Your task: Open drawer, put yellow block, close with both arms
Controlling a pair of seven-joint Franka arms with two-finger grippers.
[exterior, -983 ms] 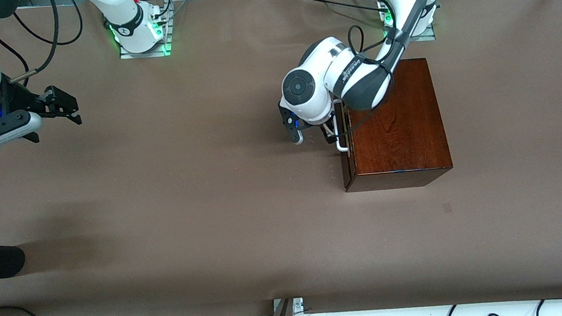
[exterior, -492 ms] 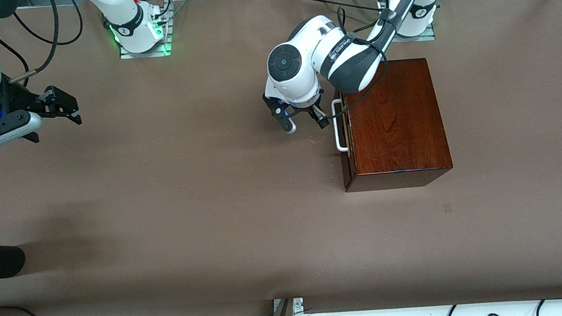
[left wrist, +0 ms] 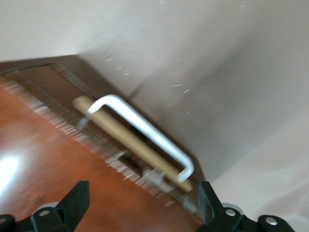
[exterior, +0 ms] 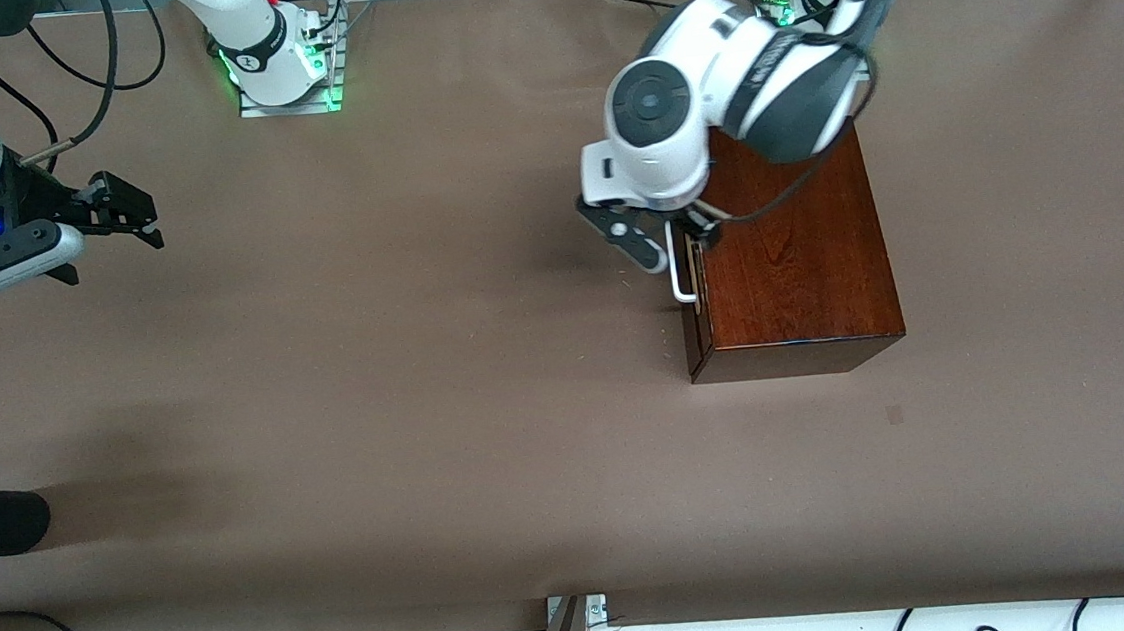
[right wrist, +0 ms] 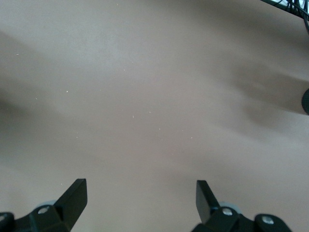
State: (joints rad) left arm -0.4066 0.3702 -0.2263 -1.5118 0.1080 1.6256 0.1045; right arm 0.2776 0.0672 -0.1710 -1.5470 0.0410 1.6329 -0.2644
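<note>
Drawer (exterior: 691,280) shut or nearly so, just under left gripper (exterior: 679,243); handle (left wrist: 145,133) below spread, empty fingers. Right gripper (exterior: 118,212) waiting over bare table toward right arm's end, fingers spread, empty. Block not visible. Progress not determinable.

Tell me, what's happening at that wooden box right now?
Left hand open, over the drawer's white handle, not gripping. Drawer barely ajar. Right hand open, waiting at its end of the table. No yellow block in sight.
</note>
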